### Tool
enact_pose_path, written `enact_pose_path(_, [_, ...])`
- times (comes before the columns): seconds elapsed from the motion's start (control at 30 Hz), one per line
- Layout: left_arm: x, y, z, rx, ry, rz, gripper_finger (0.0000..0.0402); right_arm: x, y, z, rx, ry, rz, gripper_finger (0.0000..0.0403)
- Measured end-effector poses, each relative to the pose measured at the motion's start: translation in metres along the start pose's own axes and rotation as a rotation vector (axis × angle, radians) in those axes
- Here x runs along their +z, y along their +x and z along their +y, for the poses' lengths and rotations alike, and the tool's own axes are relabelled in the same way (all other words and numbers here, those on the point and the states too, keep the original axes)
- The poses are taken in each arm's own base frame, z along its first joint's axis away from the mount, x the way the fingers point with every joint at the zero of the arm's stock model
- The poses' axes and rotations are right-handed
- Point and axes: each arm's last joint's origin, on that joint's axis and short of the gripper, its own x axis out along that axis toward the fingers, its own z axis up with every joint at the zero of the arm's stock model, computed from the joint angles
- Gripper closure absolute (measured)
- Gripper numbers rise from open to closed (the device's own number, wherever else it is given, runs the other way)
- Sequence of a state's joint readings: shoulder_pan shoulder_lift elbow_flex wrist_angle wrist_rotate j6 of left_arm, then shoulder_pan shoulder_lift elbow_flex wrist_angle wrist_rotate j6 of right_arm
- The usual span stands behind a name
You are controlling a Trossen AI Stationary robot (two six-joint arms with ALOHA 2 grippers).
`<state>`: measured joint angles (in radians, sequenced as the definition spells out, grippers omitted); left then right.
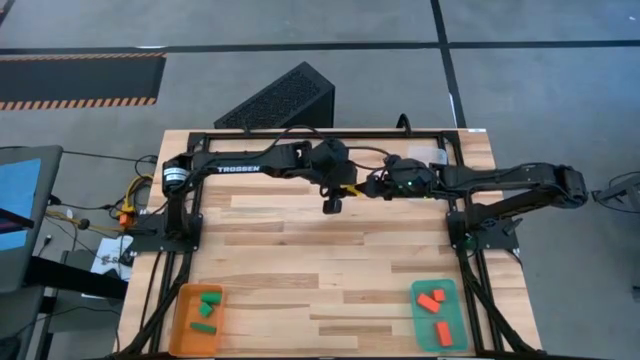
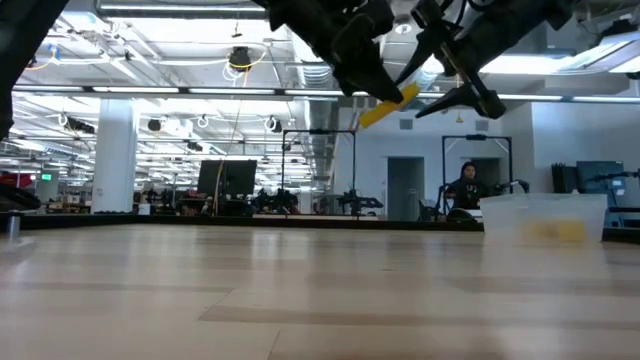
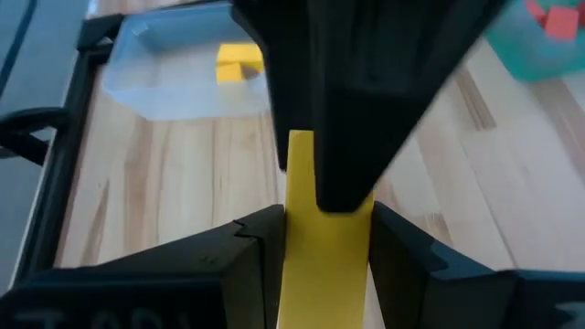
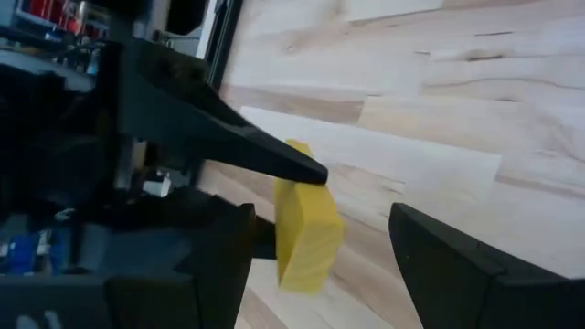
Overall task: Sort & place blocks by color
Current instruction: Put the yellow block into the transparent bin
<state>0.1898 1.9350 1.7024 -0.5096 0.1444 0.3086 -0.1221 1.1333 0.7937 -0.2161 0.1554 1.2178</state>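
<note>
High view: camera overhead, looking straight down on the whole wooden surface [image 1: 330, 260], both arms and the surrounding floor. Low view: camera at surface height, looking level across the planks into the room behind, the arms entering from above. Left and right wrist views: each camera sits close behind its own jaws, looking down past them at the planks; all four views share the yellow block [image 1: 349, 188] [image 2: 388, 103] [image 3: 320, 265] [image 4: 307, 228] where the two arms meet.
</note>
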Motion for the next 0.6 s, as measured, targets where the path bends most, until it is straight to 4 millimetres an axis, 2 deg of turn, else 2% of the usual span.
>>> enact_pose_path(0.1, [0.0023,-0.0002,0.0008,0.009,-0.026,-0.023,0.0303,-0.0011,0.0000,0.0004,-0.008,0.008,-0.022,0.0130])
enact_pose_path(0.2, [0.0047,-0.0003,0.0015,0.016,-0.027,-0.047,0.0303,-0.0007,0.0000,0.0001,-0.013,0.018,-0.032,0.0149])
enact_pose_path(0.3, [0.0052,-0.0003,0.0015,0.013,-0.030,-0.053,0.0303,-0.0004,0.0000,0.0000,-0.016,0.027,-0.042,0.0200])
enact_pose_path(0.5, [0.0048,-0.0003,0.0013,0.005,-0.048,-0.051,0.0298,0.0016,-0.0003,0.0002,-0.014,0.009,-0.058,0.0356])
enact_pose_path(0.6, [0.0047,-0.0003,0.0018,0.019,-0.111,-0.048,0.0278,0.0018,-0.0003,-0.0001,-0.019,-0.035,-0.059,0.0361])
